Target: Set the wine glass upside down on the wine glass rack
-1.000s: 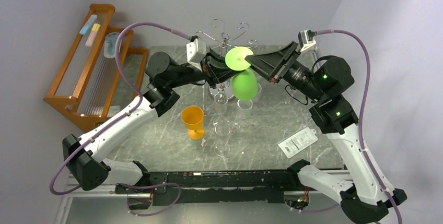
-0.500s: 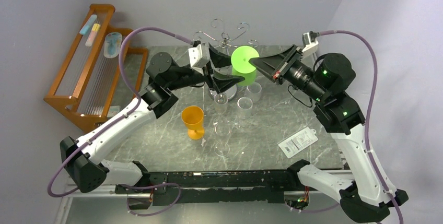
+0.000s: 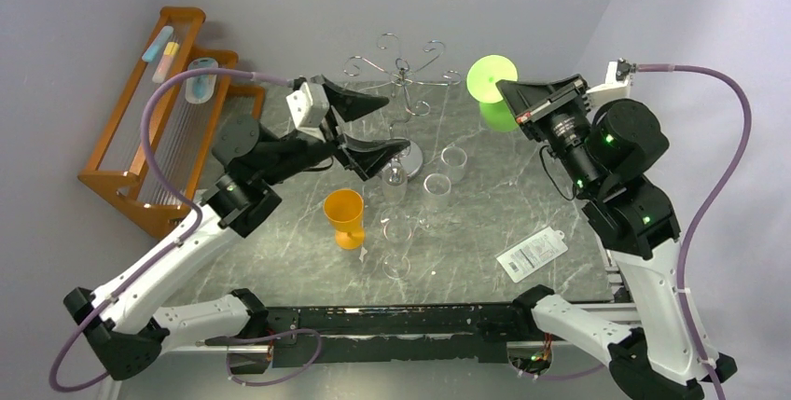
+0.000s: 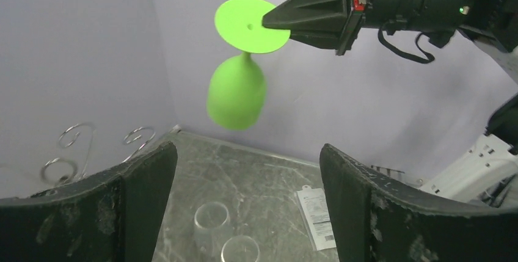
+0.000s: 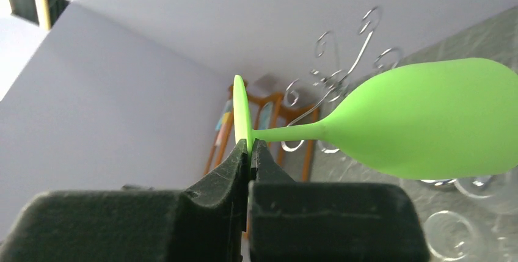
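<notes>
The wine glass [image 3: 497,113] is bright green and hangs upside down in the air at the back right. My right gripper [image 3: 506,92] is shut on the rim of its round foot [image 5: 240,112], and the bowl [image 5: 427,121] points away from the fingers. The wine glass rack [image 3: 401,66], thin chrome wire with curled arms, stands at the back middle, left of the glass and apart from it. My left gripper [image 3: 392,122] is open and empty, in front of the rack. Through the left wrist view I see the glass [image 4: 237,91] beyond the spread fingers [image 4: 146,176].
An orange cup [image 3: 343,214] and several clear glasses [image 3: 437,184] stand on the marble table [image 3: 280,251] below the rack. A brown wooden stepped rack [image 3: 154,120] occupies the left side. A white packet [image 3: 532,253] lies at the front right.
My left gripper let go of the glass, opened wide and drew back to the left. My right gripper shut on the foot and carried the glass to the right.
</notes>
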{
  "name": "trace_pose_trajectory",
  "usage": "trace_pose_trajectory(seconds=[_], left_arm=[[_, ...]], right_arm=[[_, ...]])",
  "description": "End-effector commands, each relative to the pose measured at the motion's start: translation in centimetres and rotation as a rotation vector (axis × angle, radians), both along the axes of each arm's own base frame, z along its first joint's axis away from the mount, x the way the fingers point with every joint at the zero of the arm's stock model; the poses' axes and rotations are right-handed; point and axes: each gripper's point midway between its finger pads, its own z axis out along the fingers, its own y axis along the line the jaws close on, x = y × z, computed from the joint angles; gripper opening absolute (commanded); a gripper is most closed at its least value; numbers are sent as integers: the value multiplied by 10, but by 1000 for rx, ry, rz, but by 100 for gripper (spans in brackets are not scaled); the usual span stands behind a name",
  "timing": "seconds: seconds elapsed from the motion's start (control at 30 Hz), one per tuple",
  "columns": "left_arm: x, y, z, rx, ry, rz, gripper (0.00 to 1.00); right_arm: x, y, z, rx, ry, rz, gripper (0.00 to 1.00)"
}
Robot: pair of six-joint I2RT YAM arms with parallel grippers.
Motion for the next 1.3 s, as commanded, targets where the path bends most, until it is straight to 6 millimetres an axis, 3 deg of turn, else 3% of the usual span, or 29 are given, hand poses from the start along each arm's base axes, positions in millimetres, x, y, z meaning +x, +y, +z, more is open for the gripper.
trace_pose_trajectory(seconds=[0.0, 0.13, 0.27, 0.4, 0.43, 0.53, 0.83, 1.03, 1.27], left_arm=[[13, 22, -17, 25, 143, 151, 91], [21, 44, -41, 66, 273, 275, 92], [28, 79, -44, 83, 385, 446, 92], [25, 102, -43, 74, 409, 532, 94], [24, 105, -45, 71, 415, 538, 94], [21, 107, -52, 50, 451, 534, 95], [21, 97, -65, 53, 499, 500, 95], [25, 93, -70, 69, 505, 503, 95], [27, 93, -76, 61, 519, 510, 94]], right_arm=[[35, -25, -8, -123, -26, -209, 0], [65, -20, 3, -170, -59, -257, 0], [98, -15, 6, -212, -71, -295, 0], [147, -15, -19, -202, -39, -242, 0], [160, -21, -27, -186, -29, -226, 0], [182, -14, -53, -150, 6, -114, 0], [200, 35, -92, -109, 36, 185, 0], [219, 32, -106, -95, 64, 140, 0], [244, 27, -100, -36, 1, 75, 0]])
